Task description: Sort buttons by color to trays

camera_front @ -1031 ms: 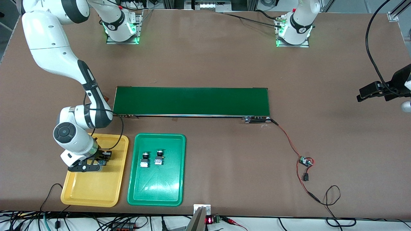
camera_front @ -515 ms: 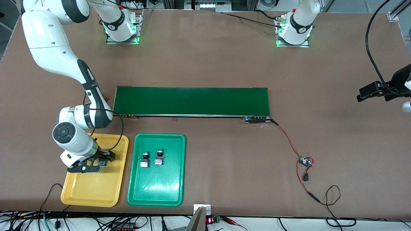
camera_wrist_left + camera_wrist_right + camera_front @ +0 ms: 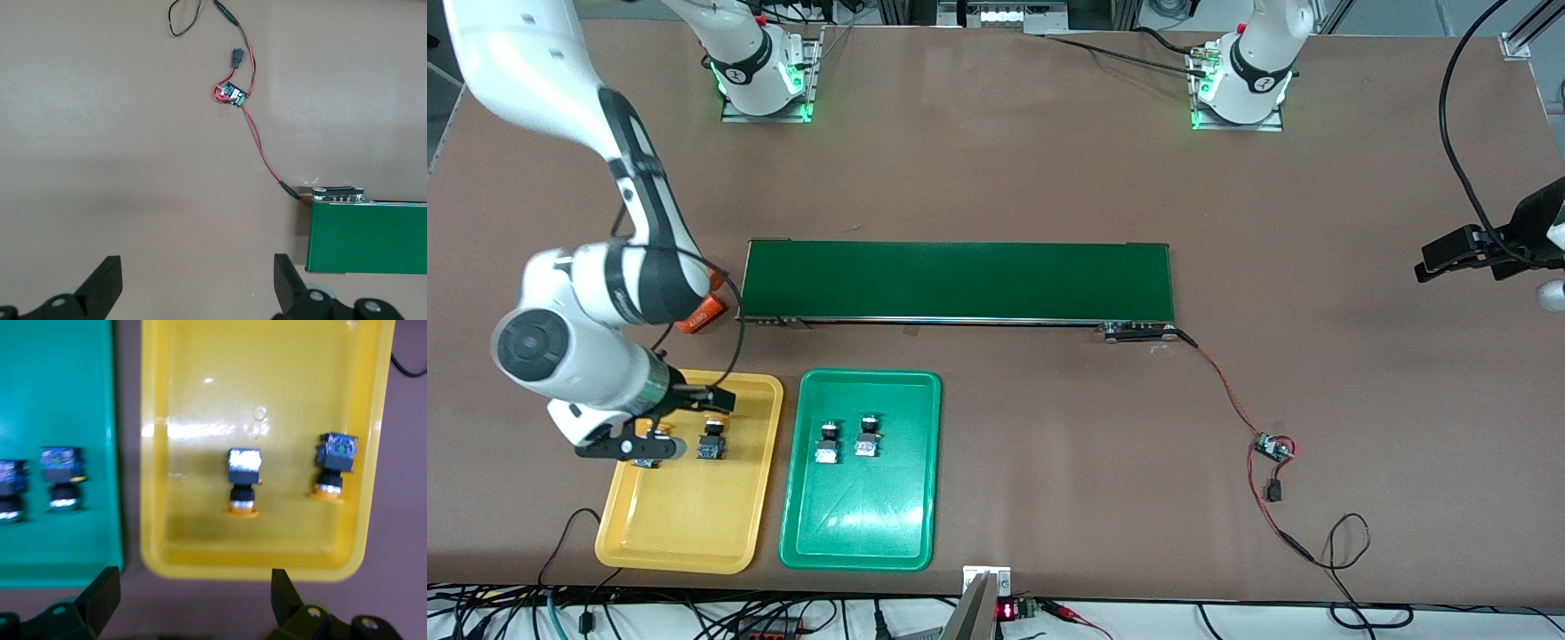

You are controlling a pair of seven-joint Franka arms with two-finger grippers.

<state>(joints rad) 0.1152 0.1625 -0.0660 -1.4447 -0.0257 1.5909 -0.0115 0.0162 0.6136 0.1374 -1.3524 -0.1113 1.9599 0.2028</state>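
Note:
Two yellow-capped buttons [image 3: 243,483] [image 3: 333,467] lie side by side in the yellow tray [image 3: 685,516]. One of them [image 3: 711,442] shows plainly in the front view; the other is partly hidden under my right hand. Two green-capped buttons [image 3: 829,442] [image 3: 868,436] lie in the green tray [image 3: 863,524]. My right gripper [image 3: 665,423] hangs open and empty above the yellow tray's end nearer the belt, clear of both buttons. My left gripper [image 3: 1449,253] waits open over bare table at the left arm's end, its fingers [image 3: 287,287] holding nothing.
A long dark-green conveyor belt [image 3: 956,280] lies across the middle, farther from the front camera than the trays. An orange cylinder [image 3: 698,313] lies at its end near my right arm. A small circuit board [image 3: 1272,447] with red wire trails from the belt's other end.
My right gripper has opened, left a yellow-capped button lying in the yellow tray, and risen away toward the right arm's end of the table. The left arm has not moved.

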